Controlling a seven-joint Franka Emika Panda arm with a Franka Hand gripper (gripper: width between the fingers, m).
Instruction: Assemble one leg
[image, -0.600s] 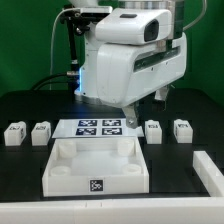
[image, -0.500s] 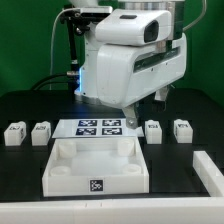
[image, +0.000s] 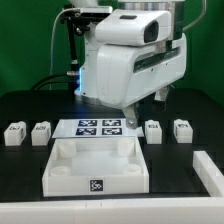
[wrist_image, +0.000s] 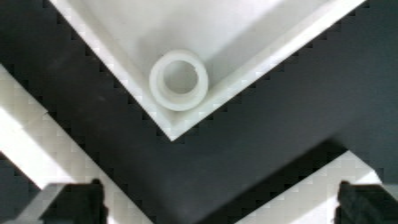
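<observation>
Your claw (wrist_image: 217, 204) shows its fingers wide apart with nothing between them, and a corner socket (wrist_image: 178, 80) of the white panel (image: 97, 165) lies in its wrist view. The four legs (image: 153, 130) lie on the table (image: 25, 110), two at each side of the marker board (image: 99, 127), none in the claw.

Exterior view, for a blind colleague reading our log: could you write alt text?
A bulky white robot arm hangs over a black table, by the marker board. A large white panel lies in front, with two small white legs lying at either side.
</observation>
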